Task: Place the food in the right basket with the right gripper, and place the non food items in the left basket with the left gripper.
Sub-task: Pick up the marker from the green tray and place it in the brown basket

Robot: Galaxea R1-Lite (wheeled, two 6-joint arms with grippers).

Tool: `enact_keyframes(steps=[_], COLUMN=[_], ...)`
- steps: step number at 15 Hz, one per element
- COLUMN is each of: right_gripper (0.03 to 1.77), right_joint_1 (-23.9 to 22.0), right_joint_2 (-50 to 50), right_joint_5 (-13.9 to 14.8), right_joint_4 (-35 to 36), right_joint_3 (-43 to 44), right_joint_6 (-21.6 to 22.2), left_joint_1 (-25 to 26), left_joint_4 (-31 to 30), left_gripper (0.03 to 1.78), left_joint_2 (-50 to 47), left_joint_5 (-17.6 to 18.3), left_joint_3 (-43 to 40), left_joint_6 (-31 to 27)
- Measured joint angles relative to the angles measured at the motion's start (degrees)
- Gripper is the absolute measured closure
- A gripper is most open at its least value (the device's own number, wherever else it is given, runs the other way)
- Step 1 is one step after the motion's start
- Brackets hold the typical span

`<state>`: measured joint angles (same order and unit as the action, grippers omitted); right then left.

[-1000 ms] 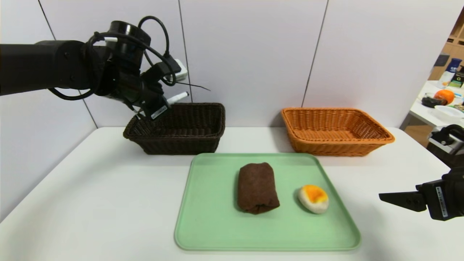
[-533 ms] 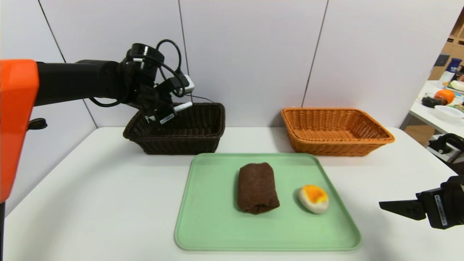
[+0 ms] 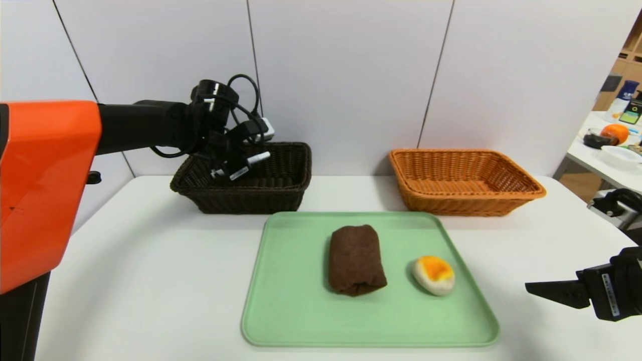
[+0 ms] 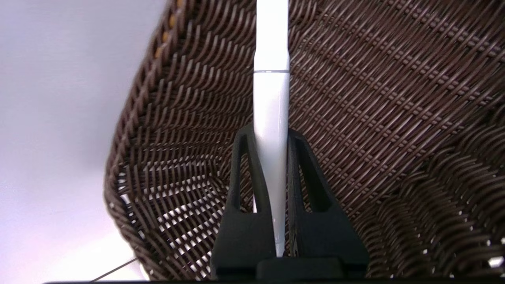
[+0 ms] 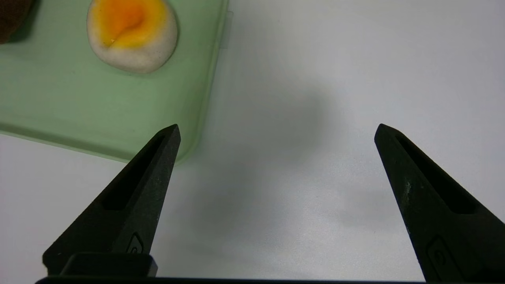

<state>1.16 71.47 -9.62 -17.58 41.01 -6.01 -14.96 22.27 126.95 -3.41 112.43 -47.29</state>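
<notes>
Gripping the white marker [image 4: 271, 102], the left end effector [image 4: 271, 134] clamps it between its fingertips [image 4: 245, 157].

- The right pincer [image 5: 277, 124] stands wide open above the white table [image 5: 296, 205], its two black, pointed fingers [image 5: 146, 189] well apart, with nothing between them but a view down to the tabletop.
- Each finger has a long slot cut into it, and one carries a small pale scuff.
- Part of a light green tray [image 5: 59, 94] lies on the table; one of its rounded corners shows, and a fingertip overlaps that corner in sight.
- On the tray sits a rounded, cream-white bun [image 5: 134, 37], its top a glossy yellow deepening to orange, with a crease in it.
- Near the bun there's a bit of something dark brown [image 5: 12, 17], mostly cut off from sight.
- Soft grey shadows spread over the table beside the tray.
</notes>
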Motion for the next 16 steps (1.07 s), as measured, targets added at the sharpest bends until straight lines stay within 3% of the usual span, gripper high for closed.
enact_keyframes(steps=[7, 11, 16], right_gripper=[0.1, 0.1, 0.1], right_joint_1=[-0.3, -0.3, -0.3], right_joint_2=[-0.1, -0.1, -0.3], right_joint_5=[0.0, 0.0, 0.1], right_joint_4=[0.2, 2.0, 2.0], right_joint_3=[-0.4, -0.7, -0.9], right_joint_6=[0.0, 0.0, 0.0], left_joint_1=[0.0, 0.0, -0.1], left_joint_4=[-0.2, -0.7, -4.1], left_gripper=[1.65, 1.02, 0.59], left_joint_2=[1.1, 1.2, -0.2], left_joint_5=[0.0, 0.0, -0.4], left_joint_3=[0.4, 0.6, 0.7], left_joint_6=[0.1, 2.6, 8.1])
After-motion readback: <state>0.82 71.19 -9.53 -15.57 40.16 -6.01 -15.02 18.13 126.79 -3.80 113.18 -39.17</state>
